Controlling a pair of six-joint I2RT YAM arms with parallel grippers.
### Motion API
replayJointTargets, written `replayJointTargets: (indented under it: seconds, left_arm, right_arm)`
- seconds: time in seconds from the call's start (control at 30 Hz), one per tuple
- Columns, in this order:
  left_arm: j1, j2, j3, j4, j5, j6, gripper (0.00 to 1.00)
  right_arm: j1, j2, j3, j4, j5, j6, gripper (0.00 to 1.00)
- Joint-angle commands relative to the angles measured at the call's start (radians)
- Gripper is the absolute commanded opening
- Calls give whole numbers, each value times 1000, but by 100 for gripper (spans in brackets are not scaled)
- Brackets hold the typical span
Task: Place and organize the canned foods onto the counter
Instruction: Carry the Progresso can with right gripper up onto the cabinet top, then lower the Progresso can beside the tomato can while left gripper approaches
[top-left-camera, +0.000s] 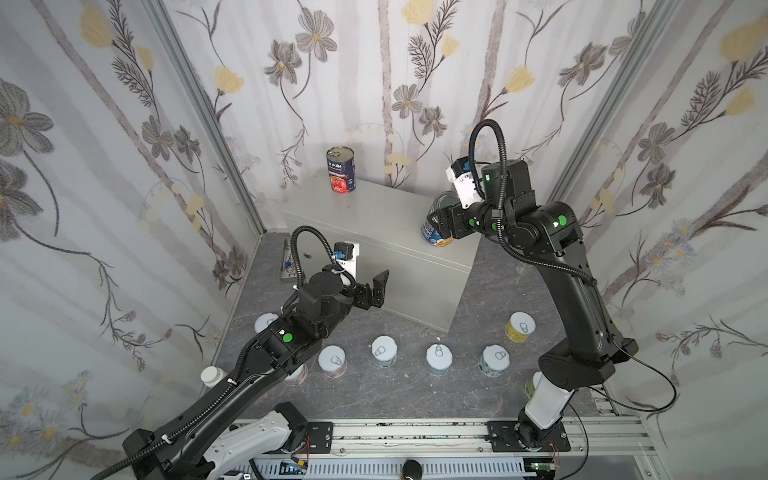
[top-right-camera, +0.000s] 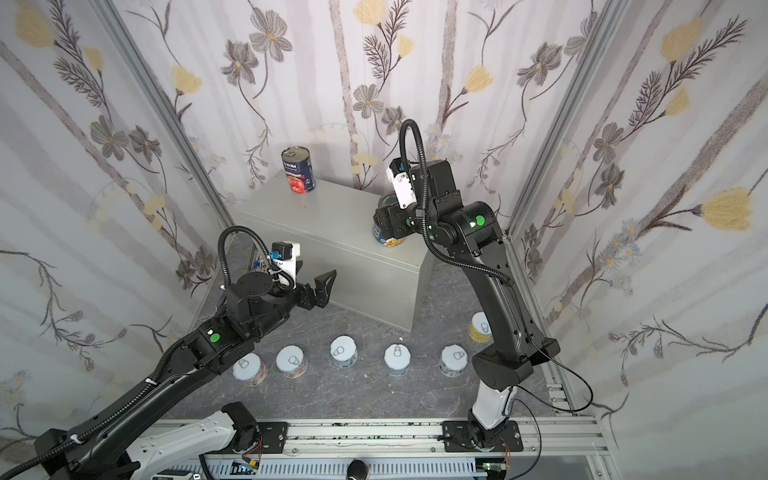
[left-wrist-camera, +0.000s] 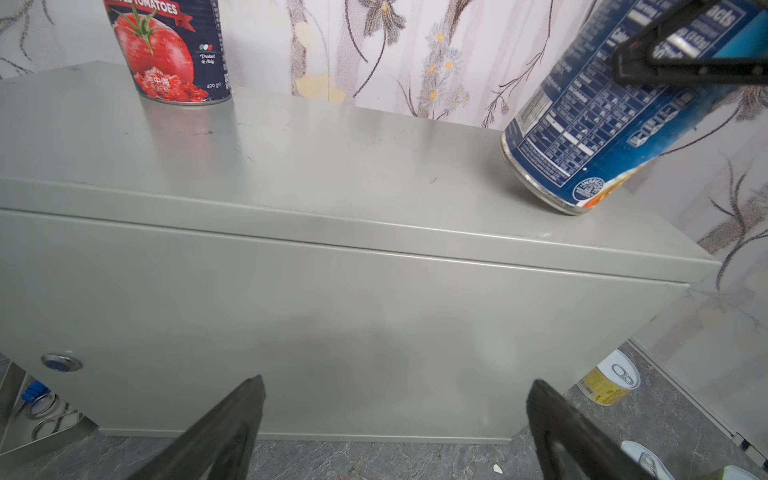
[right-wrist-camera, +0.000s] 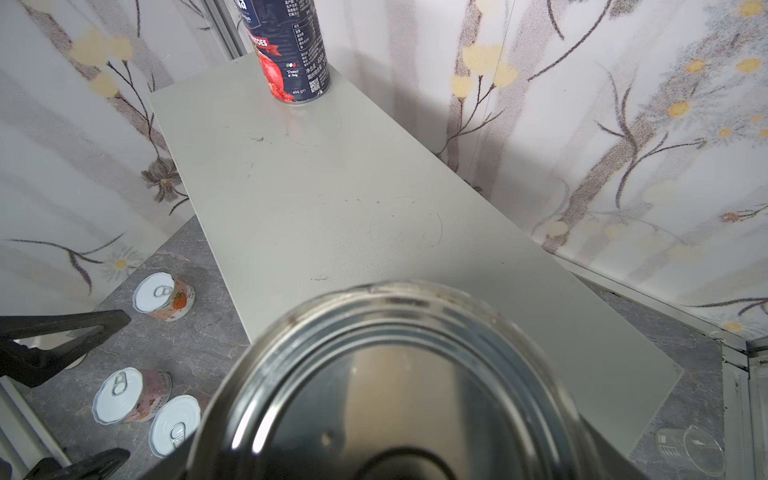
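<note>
The blue can (left-wrist-camera: 582, 137) leans tilted at the 3 o'clock end of the grey surface (left-wrist-camera: 332, 166), its lower rim touching the top near the front edge, clamped between the right fingers (left-wrist-camera: 681, 62); the tomato can (top-left-camera: 340, 170) stands upright at the surface's 11 o'clock corner; short cans (top-left-camera: 384, 351) sit in a row on the floor (top-left-camera: 374, 395), at 6 o'clock of the surface; the left fingers (top-left-camera: 381, 276) hang spread wide and empty before its front face.

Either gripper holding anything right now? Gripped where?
Right gripper holds the blue can by its side, near the upper end; the can is tilted over the counter. Left gripper is open and empty.
</note>
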Motion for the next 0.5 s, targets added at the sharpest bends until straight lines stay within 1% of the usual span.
replayJointTargets:
  seconds: [0.0,0.13,0.33,0.47]
  left_arm:
    - [0,5,6,20,0,11,100]
    - [0,14,18,20,6,13,100]
    - [0,24,44,20,32,6,100]
    - [-1,22,55,20,29,21,100]
  right_arm:
    - [-4,16,6,45,-12,-15,62]
    - [-4,30,15,48,-17,-17,75]
    - [-5,56,28,60,-23,-18,83]
    - [-2,73,28,78,-23,-20,86]
